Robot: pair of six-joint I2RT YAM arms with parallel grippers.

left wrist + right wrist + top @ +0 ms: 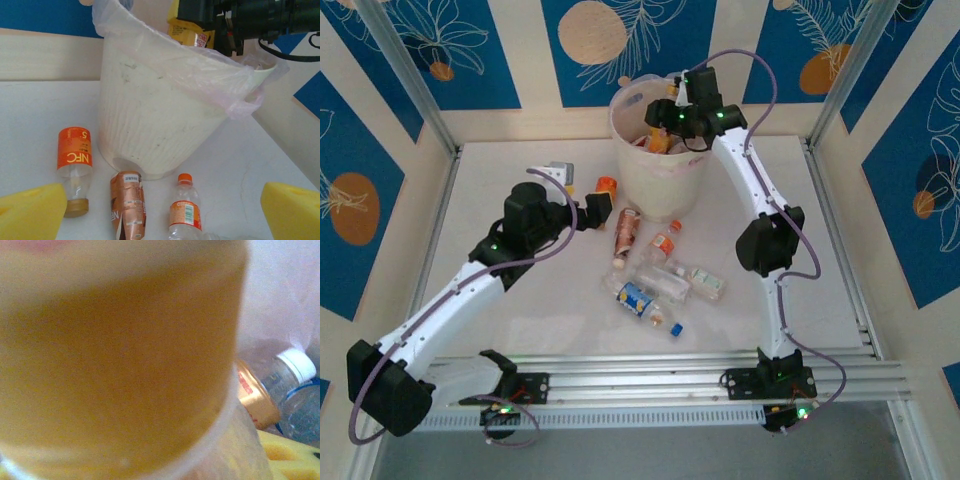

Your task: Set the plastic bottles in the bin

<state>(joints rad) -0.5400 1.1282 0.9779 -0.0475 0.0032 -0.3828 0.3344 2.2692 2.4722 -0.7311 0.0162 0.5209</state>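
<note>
While the jaws of the left arm (470, 275) stand spread wide, high over the bench (570, 325), an orange-labelled bottle (74, 165), a brown bottle (128, 205) and an orange-capped bottle (185, 210) lie at the foot of the bin (150, 120). More bottles (650, 290) lie scattered nearer the arms. Over the bin's mouth, the jaws of the right arm (750, 170) hang with a yellow-orange bottle (115, 365) close against them; gripped or loose, I cannot tell.
</note>
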